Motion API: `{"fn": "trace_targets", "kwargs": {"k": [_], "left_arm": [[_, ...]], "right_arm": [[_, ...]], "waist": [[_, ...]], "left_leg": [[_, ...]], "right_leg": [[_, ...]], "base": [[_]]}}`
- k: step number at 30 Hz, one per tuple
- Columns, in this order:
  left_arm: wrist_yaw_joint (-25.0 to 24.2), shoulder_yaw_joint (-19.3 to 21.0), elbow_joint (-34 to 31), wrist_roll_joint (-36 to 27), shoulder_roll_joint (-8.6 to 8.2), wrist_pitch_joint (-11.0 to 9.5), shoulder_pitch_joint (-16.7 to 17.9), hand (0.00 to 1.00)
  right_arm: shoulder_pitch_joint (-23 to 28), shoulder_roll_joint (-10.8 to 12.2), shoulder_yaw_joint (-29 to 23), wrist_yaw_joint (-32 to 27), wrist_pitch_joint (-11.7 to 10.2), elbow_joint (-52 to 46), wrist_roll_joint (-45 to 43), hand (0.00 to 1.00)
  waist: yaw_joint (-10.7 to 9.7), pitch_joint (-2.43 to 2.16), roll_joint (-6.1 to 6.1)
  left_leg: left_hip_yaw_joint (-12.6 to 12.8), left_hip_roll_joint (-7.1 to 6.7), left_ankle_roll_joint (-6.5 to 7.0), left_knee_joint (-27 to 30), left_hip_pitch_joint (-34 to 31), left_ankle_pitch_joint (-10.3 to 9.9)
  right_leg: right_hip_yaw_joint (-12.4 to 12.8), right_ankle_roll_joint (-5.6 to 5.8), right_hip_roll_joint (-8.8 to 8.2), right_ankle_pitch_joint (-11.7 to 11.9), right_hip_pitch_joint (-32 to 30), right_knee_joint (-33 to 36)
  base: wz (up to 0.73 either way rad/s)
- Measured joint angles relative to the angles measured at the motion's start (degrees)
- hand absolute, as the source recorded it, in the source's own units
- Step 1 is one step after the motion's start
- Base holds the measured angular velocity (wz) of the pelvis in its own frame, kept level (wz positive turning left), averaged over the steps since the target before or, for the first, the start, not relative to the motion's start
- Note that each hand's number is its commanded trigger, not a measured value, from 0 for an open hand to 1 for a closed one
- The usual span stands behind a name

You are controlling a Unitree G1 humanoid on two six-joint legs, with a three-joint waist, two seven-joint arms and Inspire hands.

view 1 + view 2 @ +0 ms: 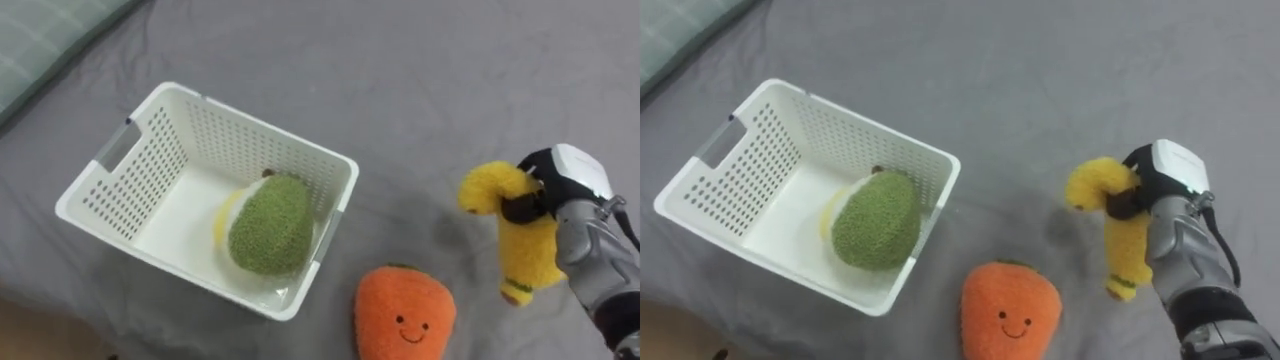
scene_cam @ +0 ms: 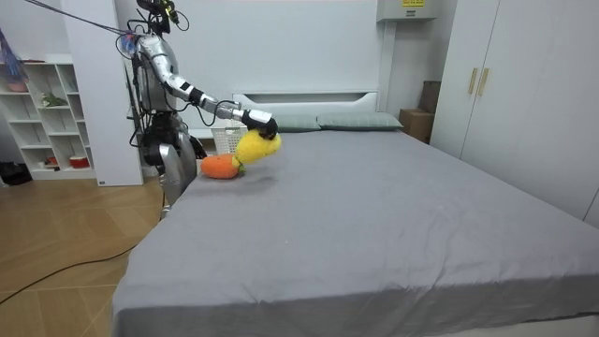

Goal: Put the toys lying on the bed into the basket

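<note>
My right hand point(image 1: 560, 195) point(image 1: 1160, 185) point(image 2: 261, 120) is shut on a yellow plush banana point(image 1: 515, 230) point(image 1: 1112, 225) point(image 2: 253, 147) and holds it up over the grey bed, to the right of the basket. An orange plush carrot with a smiling face point(image 1: 405, 315) point(image 1: 1008, 310) point(image 2: 218, 167) lies on the bed near me. A white perforated basket point(image 1: 130, 165) point(image 1: 735, 160) point(image 2: 225, 139) stands on the bed at the left and holds a green plush avocado point(image 1: 270, 225) point(image 1: 875, 220).
A green checked pillow point(image 1: 45, 40) lies at the bed's far left corner. In the room view I stand at the bedside near the headboard, with white shelves point(image 2: 42, 112) behind me and wardrobes point(image 2: 524, 84) at the room view's right.
</note>
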Motion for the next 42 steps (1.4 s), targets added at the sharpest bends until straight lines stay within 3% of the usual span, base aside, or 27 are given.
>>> {"fn": "trace_targets", "kwargs": {"k": [4, 10, 19, 29, 42], "left_arm": [[-0.02, 0.07, -0.27, 0.21, -0.04, -0.13, 0.41, 0.00], [0.26, 3.08, -1.14, 0.55, -1.07, 0.04, 1.45, 0.00], [2.03, 5.64, -1.78, 0.55, -3.49, 0.29, 1.73, 0.00], [2.01, 6.21, -1.79, 0.54, -3.25, 1.26, 2.07, 0.00], [0.71, 6.22, -2.46, 1.96, -3.05, 1.19, 2.60, 0.00]], "right_arm": [[1.24, 0.00, -0.24, 0.07, -0.26, -6.35, 0.06, 1.00], [7.07, 0.01, -3.55, 3.08, -0.29, -22.18, -0.08, 1.00], [10.00, 0.04, -5.32, 9.32, 0.20, -36.03, -1.04, 1.00], [10.00, 1.02, -6.51, 10.01, 0.49, -43.36, -0.73, 1.00], [9.75, 2.85, -6.51, 11.23, 1.55, -54.92, -0.43, 1.00]], "waist": [[-1.06, 0.00, 0.03], [-1.72, -0.31, 0.70], [-2.92, -0.28, 0.87], [-2.69, -0.19, 0.72], [-2.39, -0.13, 0.47]], "left_leg": [[0.18, 0.04, -0.02, -0.52, 2.50, -0.02], [1.36, 0.11, 0.01, -0.86, 4.01, -0.05], [2.45, 0.15, 0.01, -1.71, 7.06, -0.12], [3.43, 0.48, -0.19, -1.63, 8.70, -0.60], [2.82, 0.60, -0.46, -1.61, 8.78, -0.78]], "right_leg": [[0.81, 0.00, 0.15, 0.00, 2.01, -0.08], [2.66, 0.13, 0.37, 0.09, 2.85, 0.00], [3.96, 0.15, 0.54, 0.08, 4.78, -0.02], [5.35, 0.14, 1.04, 0.02, 6.24, -0.10], [4.89, 0.17, 1.28, -0.16, 6.99, -1.17]], "base": [[-0.08], [-0.11], [-0.07], [-0.06], [0.02]]}}
